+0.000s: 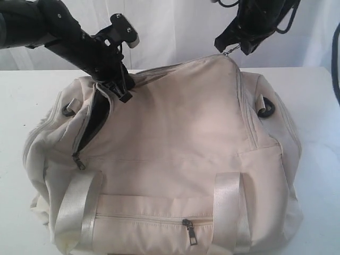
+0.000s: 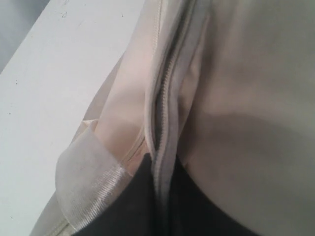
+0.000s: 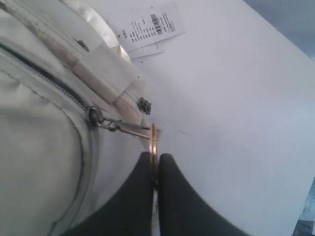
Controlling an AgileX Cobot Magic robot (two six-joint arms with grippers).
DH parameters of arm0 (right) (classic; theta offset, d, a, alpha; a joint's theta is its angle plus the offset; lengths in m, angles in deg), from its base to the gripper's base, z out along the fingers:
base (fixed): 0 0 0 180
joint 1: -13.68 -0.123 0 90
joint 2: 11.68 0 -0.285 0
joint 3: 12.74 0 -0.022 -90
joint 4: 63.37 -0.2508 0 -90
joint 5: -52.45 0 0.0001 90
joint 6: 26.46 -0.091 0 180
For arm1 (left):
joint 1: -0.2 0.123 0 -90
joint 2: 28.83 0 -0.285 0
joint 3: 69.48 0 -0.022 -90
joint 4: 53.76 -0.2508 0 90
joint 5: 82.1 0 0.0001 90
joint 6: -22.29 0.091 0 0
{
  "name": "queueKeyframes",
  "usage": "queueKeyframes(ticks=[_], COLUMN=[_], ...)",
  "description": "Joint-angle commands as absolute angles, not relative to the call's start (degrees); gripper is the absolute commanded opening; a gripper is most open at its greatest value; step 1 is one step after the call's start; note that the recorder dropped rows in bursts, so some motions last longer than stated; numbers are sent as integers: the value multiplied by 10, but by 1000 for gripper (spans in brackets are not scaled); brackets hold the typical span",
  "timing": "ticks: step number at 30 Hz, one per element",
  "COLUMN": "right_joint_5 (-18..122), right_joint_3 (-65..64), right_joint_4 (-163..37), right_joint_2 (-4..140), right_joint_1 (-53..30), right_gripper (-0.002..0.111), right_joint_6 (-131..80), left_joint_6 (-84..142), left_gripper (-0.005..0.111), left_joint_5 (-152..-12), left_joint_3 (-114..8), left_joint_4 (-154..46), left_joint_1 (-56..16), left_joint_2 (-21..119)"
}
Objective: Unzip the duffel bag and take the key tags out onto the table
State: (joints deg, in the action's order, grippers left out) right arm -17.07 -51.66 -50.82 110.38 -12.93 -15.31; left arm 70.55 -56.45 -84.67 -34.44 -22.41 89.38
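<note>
**Exterior view.** The duffel bag (image 1: 175, 138) lies on the table (image 1: 32, 90), its long axis running across the view and its zipped front pocket (image 1: 159, 223) facing the camera. A dark opening (image 1: 93, 122) gapes at its left end. The left gripper (image 1: 119, 89) is clamped on the cloth lip beside that gap. The right gripper (image 1: 234, 49) pinches a pull at the upper right corner and lifts the fabric to a peak. No key tags show in any view; presumably they lie inside the bag.

**Left wrist view.** Dark fingers (image 2: 128, 206) are closed on the zipper tape (image 2: 158, 147). Its teeth (image 2: 165, 98) run away from them, parted, and a webbing handle (image 2: 86, 174) lies just beside.

**Right wrist view.** Fingers (image 3: 133, 196) grasp a grey metal pull tab linked to the slider (image 3: 93, 115). A paper label (image 3: 147, 24) lies on the table beyond.

**Judgement.** The step in hand appears to be unzipping. The tab is best drawn along the line of the teeth rather than upward, with the left clamp serving as counter-tension. This holds the cloth taut, so the slider is less likely to bind where the track curves. Twisting the thin tab risks a slip.
</note>
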Motion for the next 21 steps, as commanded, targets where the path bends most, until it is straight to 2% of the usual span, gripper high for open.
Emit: queueKeyframes(ticks=[1,10,21], right_joint_5=[-175,-132,-36], right_joint_3=[-470,-249,-60], right_joint_4=[-484,-488,-605], right_joint_2=[1064,919,782], right_joint_1=[-119,-119,-119], right_gripper=[0,0,0], right_joint_6=[-166,-229,-224], left_joint_6=[694,694,694], left_gripper=[0,0,0], left_joint_5=[-534,-521,-521], left_joint_3=[-845,-845,-845], left_joint_4=[-360,-361,-361], left_joint_1=[-216,-216,-216], left_joint_2=[889,889,889])
